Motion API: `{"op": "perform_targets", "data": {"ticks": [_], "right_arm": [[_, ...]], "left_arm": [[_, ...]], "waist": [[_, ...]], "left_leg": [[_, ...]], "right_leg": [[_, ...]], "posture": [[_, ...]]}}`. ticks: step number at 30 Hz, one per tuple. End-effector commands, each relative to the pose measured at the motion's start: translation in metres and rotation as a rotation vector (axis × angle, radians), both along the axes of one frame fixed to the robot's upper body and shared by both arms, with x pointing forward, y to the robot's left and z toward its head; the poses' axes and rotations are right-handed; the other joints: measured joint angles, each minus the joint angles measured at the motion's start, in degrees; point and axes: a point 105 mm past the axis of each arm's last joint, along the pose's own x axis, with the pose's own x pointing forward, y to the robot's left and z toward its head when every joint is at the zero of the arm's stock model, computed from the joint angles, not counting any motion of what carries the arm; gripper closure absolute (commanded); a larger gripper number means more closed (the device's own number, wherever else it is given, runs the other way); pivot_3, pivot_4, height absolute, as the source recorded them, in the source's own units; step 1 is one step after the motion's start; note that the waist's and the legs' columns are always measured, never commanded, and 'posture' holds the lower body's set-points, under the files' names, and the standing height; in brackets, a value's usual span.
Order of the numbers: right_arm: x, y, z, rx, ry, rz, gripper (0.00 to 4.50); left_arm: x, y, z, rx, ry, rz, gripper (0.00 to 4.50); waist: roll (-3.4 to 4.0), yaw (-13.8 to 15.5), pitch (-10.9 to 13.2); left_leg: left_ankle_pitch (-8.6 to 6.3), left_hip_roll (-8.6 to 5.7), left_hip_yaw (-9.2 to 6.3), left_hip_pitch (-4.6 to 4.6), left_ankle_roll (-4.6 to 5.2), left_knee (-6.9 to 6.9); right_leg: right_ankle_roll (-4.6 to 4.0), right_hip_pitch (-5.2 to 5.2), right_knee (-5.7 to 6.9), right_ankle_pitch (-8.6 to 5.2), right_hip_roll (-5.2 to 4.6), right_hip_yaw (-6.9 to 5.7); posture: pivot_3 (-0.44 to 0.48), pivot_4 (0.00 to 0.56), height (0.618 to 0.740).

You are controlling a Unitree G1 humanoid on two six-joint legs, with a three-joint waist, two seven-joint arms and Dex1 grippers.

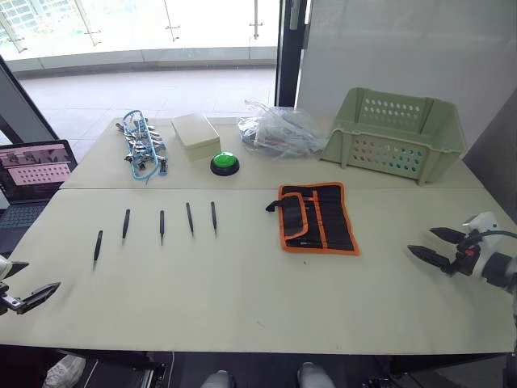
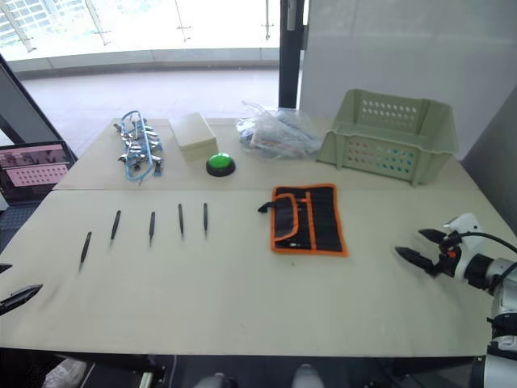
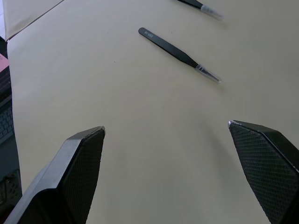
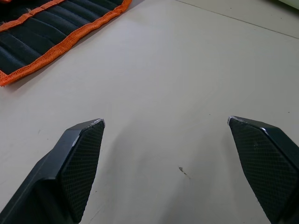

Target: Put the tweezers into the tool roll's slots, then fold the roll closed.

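Left eye view: five tweezers [image 1: 161,224] are lying in a row on the table [image 1: 242,299], with the tool roll [image 1: 317,217] lying open beside them.

The tool roll is sitting unfolded with its slots [image 1: 333,217] facing up, and the tweezers are lying well apart to its left, none of them in a slot. The left gripper [image 1: 18,284] is hovering far left of the roll, near the leftmost tweezer, with its fingers spread wide and empty. The right gripper [image 1: 431,246] is hovering to the right of the roll, fingers also apart and holding nothing. A pale green basket [image 1: 394,133] is standing behind the roll.
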Motion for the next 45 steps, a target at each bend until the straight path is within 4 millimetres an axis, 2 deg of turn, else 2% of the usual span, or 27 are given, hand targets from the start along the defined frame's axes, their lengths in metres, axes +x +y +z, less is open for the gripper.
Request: {"op": "perform_targets", "data": {"ticks": [1, 6, 9, 11, 17, 22, 27, 32, 36, 38, 40, 42, 45], "right_arm": [[0.001, -0.001, 0.012, -0.001, -0.063, -0.004, 0.0], [0.001, 0.001, 0.01, 0.027, -0.062, -0.002, 0.0], [0.0, 0.006, 0.008, 0.042, -0.07, 0.007, 0.0], [-0.003, 0.016, 0.006, 0.072, -0.091, 0.017, 0.0], [-0.023, 0.051, -0.005, 0.146, -0.099, 0.055, 0.0], [-0.04, 0.076, -0.008, 0.207, -0.079, 0.071, 0.0], [-0.053, 0.095, 0.0, 0.267, -0.066, 0.106, 0.0], [-0.056, 0.126, 0.022, 0.344, -0.037, 0.194, 0.0], [-0.033, 0.154, 0.03, 0.285, -0.07, 0.168, 0.0], [-0.024, 0.161, 0.032, 0.238, -0.113, 0.143, 0.0], [-0.01, 0.168, 0.024, 0.235, -0.05, 0.097, 0.0], [-0.001, 0.179, 0.022, 0.271, 0.007, 0.092, 0.0], [0.008, 0.195, 0.031, 0.392, 0.016, 0.132, 0.0]], "left_arm": [[0.006, -0.006, 0.011, -0.003, -0.051, -0.023, 0.02], [0.015, -0.016, 0.021, -0.02, -0.068, -0.054, 0.02], [0.024, -0.031, 0.03, -0.039, -0.079, -0.109, 0.02], [0.032, -0.058, 0.038, -0.112, -0.09, -0.2, 0.02], [0.046, -0.135, 0.045, -0.236, -0.094, -0.417, 0.02], [0.055, -0.185, 0.052, -0.313, -0.122, -0.556, 0.02], [0.049, -0.23, 0.055, -0.407, -0.109, -0.694, 0.02], [0.042, -0.25, 0.052, -0.44, -0.1, -0.74, 0.02], [0.04, -0.262, 0.049, -0.461, -0.119, -0.739, 0.02], [0.039, -0.265, 0.049, -0.47, -0.127, -0.735, 0.02], [0.036, -0.27, 0.045, -0.479, -0.128, -0.725, 0.02], [0.035, -0.272, 0.041, -0.473, -0.134, -0.705, 0.02], [0.035, -0.27, 0.039, -0.469, -0.142, -0.668, 0.02]], "waist": [[0.0, 0.0, 0.0], [-0.01, 0.0, 0.0], [-0.01, 0.1, 0.0], [-0.02, 0.2, 0.0], [-0.03, 0.7, 0.0], [-0.06, 1.4, 0.0], [-0.06, 1.6, 0.0], [-0.07, 1.5, 0.0], [-0.11, 1.5, 0.0], [-0.12, 1.7, 0.0], [-0.12, 1.9, 0.0], [-0.13, 1.9, 0.0], [-0.16, 1.9, 0.0]], "left_leg": [[0.0, 0.0, 0.0, 0.0, 0.0, 0.0], [0.0, 0.01, 0.01, 0.0, 0.0, 0.01], [0.0, 0.0, 0.0, -0.01, 0.0, 0.02], [0.0, 0.0, 0.01, -0.01, 0.0, 0.04], [-0.02, 0.03, 0.01, -0.03, 0.02, 0.11], [-0.02, 0.07, 0.02, -0.03, 0.01, 0.21], [-0.02, 0.08, 0.05, -0.04, 0.01, 0.24], [-0.02, 0.14, 0.07, -0.03, 0.02, 0.24], [-0.01, 0.16, 0.08, -0.03, 0.01, 0.25], [-0.01, 0.22, 0.08, -0.03, 0.01, 0.25], [-0.01, 0.21, 0.08, -0.05, 0.01, 0.24], [-0.01, 0.17, 0.09, -0.08, 0.01, 0.25], [-0.01, 0.2, 0.08, -0.09, 0.01, 0.25]], "right_leg": [[0.0, 0.0, 0.0, 0.0, 0.0, 0.0], [0.0, 0.0, 0.0, 0.0, 0.0, 0.0], [0.0, 0.01, 0.0, 0.0, 0.0, 0.01], [0.0, 0.01, 0.0, 0.01, 0.0, 0.01], [0.0, 0.02, 0.02, 0.02, 0.0, 0.04], [-0.06, 0.01, 0.01, 0.11, 0.05, 0.08], [-0.06, 0.02, -0.03, 0.17, 0.09, 0.13], [-0.06, 0.02, -0.04, 0.17, 0.14, 0.15], [-0.09, 0.03, -0.06, 0.19, 0.17, 0.18], [-0.09, 0.02, -0.06, 0.19, 0.23, 0.17], [-0.09, 0.0, -0.07, 0.19, 0.24, 0.17], [-0.1, 0.01, -0.12, 0.2, 0.23, 0.24], [-0.11, -0.02, -0.11, 0.21, 0.27, 0.26]], "posture": [[0.0, 0.15, 0.74], [0.0, 0.15, 0.74], [0.0, 0.15, 0.74], [0.0, 0.15, 0.74], [0.0, 0.15, 0.74], [0.0, 0.15, 0.74], [0.0, 0.15, 0.74], [0.0, 0.15, 0.74], [0.0, 0.15, 0.74], [0.0, 0.15, 0.74], [0.0, 0.15, 0.74], [0.0, 0.15, 0.74], [0.0, 0.15, 0.74]]}}
